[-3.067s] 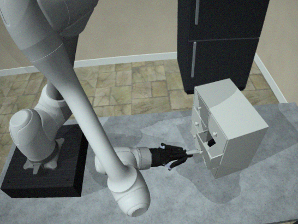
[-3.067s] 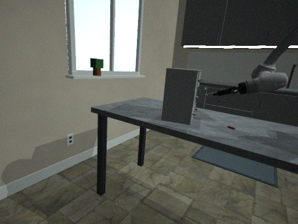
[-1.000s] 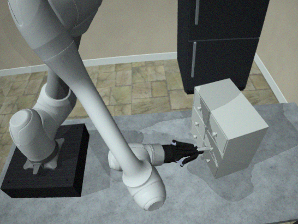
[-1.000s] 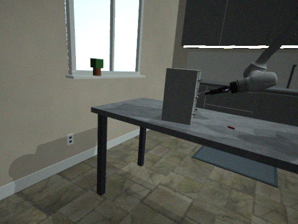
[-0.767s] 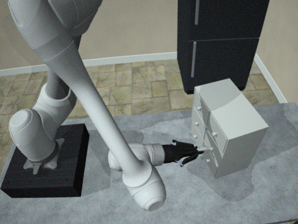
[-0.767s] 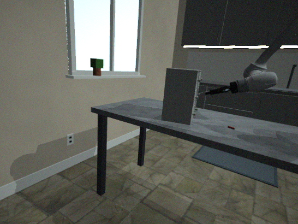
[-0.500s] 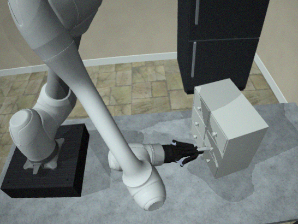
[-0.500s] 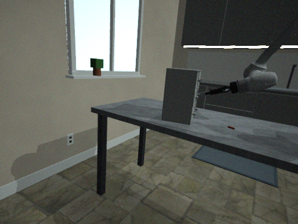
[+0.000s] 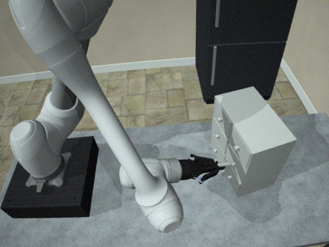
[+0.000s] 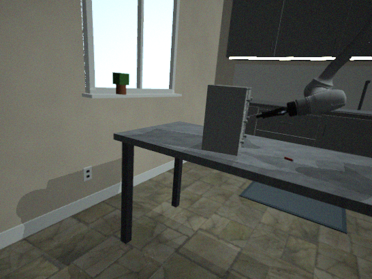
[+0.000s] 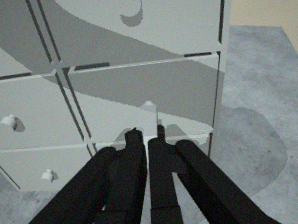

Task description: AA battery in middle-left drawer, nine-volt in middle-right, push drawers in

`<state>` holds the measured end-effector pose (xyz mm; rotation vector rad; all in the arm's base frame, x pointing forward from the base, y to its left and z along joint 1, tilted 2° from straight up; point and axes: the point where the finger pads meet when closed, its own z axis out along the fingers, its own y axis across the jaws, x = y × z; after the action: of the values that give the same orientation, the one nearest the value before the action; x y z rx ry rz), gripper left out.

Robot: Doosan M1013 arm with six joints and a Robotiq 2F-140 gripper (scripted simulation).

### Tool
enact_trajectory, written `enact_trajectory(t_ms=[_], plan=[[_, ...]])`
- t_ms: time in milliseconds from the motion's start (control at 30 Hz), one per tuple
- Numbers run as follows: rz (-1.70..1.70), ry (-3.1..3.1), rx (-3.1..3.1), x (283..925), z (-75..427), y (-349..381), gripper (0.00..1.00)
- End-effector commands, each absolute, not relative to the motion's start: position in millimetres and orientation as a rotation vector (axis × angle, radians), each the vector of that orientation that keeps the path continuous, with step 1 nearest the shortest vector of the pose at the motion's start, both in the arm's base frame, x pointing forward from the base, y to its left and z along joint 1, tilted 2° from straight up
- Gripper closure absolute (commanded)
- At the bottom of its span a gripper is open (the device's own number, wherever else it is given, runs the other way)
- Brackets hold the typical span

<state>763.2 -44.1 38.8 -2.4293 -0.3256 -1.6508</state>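
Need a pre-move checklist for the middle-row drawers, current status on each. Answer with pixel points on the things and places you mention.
1. Claw (image 9: 221,165) (image 10: 257,116) (image 11: 149,118) fingers closed: ok.
2. Claw lined up at the middle-row right drawer (image 11: 185,95): ok.
3. Pale piece (image 11: 150,120) at the fingertips identified, and known to be gripped or not: cannot tell.
4. Chest (image 9: 271,129) (image 10: 223,119) (image 11: 226,30) standing upright on the table (image 9: 182,223) (image 10: 163,136) (image 11: 250,75): ok.
5. Middle-row left drawer (image 11: 37,107) open to receive the AA: not ok.
6. Small red item (image 10: 288,158) on the table confirmed as a battery: cannot tell.
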Motion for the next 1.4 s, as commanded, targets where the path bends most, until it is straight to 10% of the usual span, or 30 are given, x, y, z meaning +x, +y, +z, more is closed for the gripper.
enact_trajectory(t_ms=[0, 1367], plan=[[-1.651, -0.326, -2.429, 763, 39, -44, 1.0], [-1.651, -0.326, -2.429, 686, 53, -67, 1.0]])
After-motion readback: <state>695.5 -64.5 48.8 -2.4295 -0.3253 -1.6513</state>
